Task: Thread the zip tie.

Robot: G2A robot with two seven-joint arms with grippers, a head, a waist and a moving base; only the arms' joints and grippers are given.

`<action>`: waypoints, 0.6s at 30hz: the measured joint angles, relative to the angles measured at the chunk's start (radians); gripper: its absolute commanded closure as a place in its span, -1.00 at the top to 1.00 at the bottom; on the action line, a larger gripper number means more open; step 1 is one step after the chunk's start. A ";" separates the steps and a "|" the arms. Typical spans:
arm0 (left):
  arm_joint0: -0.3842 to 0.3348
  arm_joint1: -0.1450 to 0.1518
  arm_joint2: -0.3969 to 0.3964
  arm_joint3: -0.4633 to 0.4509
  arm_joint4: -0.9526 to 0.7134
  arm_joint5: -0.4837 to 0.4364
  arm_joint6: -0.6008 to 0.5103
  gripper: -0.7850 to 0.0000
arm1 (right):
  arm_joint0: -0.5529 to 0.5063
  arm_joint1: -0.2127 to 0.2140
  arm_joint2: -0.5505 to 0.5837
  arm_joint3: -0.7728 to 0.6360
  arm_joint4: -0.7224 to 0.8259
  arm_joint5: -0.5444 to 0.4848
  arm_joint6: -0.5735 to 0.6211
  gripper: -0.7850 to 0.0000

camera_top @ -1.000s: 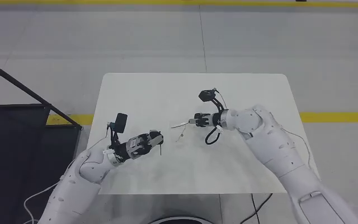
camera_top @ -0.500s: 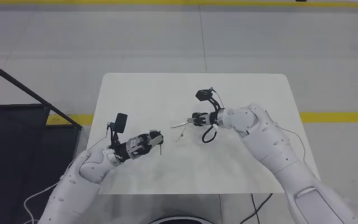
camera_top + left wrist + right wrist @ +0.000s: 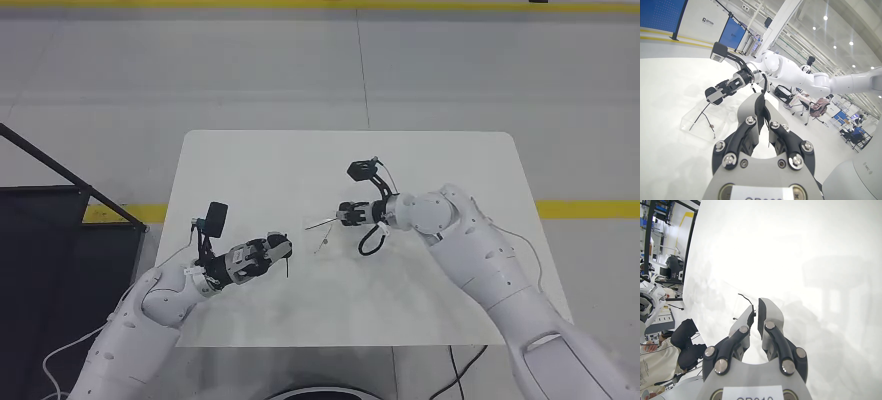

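Right end effector at clear tray

White table, clear shallow tray on it (near the middle), yellow floor stripe, dark panel alongside

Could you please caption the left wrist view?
Left gripper pinches a zip tie; right gripper closes on another tie over clear tray.

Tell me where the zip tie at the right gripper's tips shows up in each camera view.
Top view: zip tie pokes from the right gripper, near the middle of the table.
Left wrist view: zip tie runs from the right gripper into the clear tray.
Right wrist view: zip tie curls past the right gripper's tips.
Shared landmark: the right gripper.
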 measured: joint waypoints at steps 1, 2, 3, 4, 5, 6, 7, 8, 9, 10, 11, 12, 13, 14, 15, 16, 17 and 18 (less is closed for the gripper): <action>0.000 0.000 0.000 0.000 0.000 0.000 0.000 -1.00 | -0.001 0.000 0.002 0.000 0.000 -0.001 0.000 -1.00; 0.000 0.000 0.000 0.000 0.000 0.000 0.000 -1.00 | -0.002 0.000 0.005 -0.001 0.001 -0.003 0.000 -1.00; 0.000 0.000 0.000 0.000 0.000 0.000 0.000 -1.00 | -0.003 0.000 0.008 -0.002 0.001 -0.004 -0.001 -1.00; 0.000 0.000 0.000 0.000 0.000 0.000 0.000 -1.00 | -0.004 0.000 0.011 -0.003 0.001 -0.006 -0.003 -1.00; 0.000 0.000 0.000 0.000 0.000 0.000 0.000 -1.00 | -0.006 0.001 0.015 -0.004 0.001 -0.007 -0.005 -1.00; 0.000 0.000 0.000 0.000 0.000 0.000 0.000 -1.00 | -0.007 0.002 0.019 -0.005 0.001 -0.008 -0.007 -1.00; 0.000 0.000 0.000 0.000 0.000 0.000 0.000 -1.00 | -0.009 0.003 0.023 -0.007 0.001 -0.008 -0.010 -1.00; 0.000 0.000 0.000 0.000 0.000 0.000 0.000 -1.00 | -0.012 0.004 0.031 -0.010 0.002 -0.009 -0.018 -1.00; 0.000 0.000 0.000 0.000 0.000 0.000 0.000 -1.00 | -0.015 0.007 0.039 -0.013 0.002 -0.010 -0.024 -1.00; 0.000 0.000 0.000 0.000 0.000 0.000 0.000 -1.00 | -0.020 0.009 0.048 -0.018 0.003 -0.012 -0.030 -1.00; 0.000 0.000 0.000 0.000 0.000 0.000 0.000 -1.00 | -0.027 0.014 0.062 -0.028 0.004 -0.017 -0.036 -1.00; 0.000 0.000 0.000 -0.001 0.001 0.001 0.000 -1.00 | -0.034 0.019 0.074 -0.037 0.004 -0.020 -0.040 -1.00; 0.001 0.000 -0.001 -0.006 0.007 0.008 0.000 -1.00 | -0.043 0.024 0.087 -0.049 0.005 -0.024 -0.042 -1.00; 0.004 -0.001 -0.001 -0.019 0.025 0.027 0.003 -1.00 | -0.058 0.033 0.107 -0.068 0.005 -0.029 -0.044 -1.00; 0.007 -0.002 -0.003 -0.029 0.041 0.044 0.011 -1.00 | -0.070 0.040 0.124 -0.085 0.005 -0.033 -0.045 -1.00; 0.010 -0.003 -0.006 -0.038 0.058 0.061 0.023 -1.00 | -0.085 0.047 0.142 -0.104 0.004 -0.036 -0.045 -1.00; 0.014 -0.005 -0.009 -0.048 0.085 0.083 0.043 -1.00 | -0.107 0.058 0.168 -0.134 0.003 -0.040 -0.045 -1.00; 0.017 -0.007 -0.010 -0.054 0.105 0.097 0.059 -1.00 | -0.126 0.067 0.189 -0.160 0.002 -0.042 -0.045 -1.00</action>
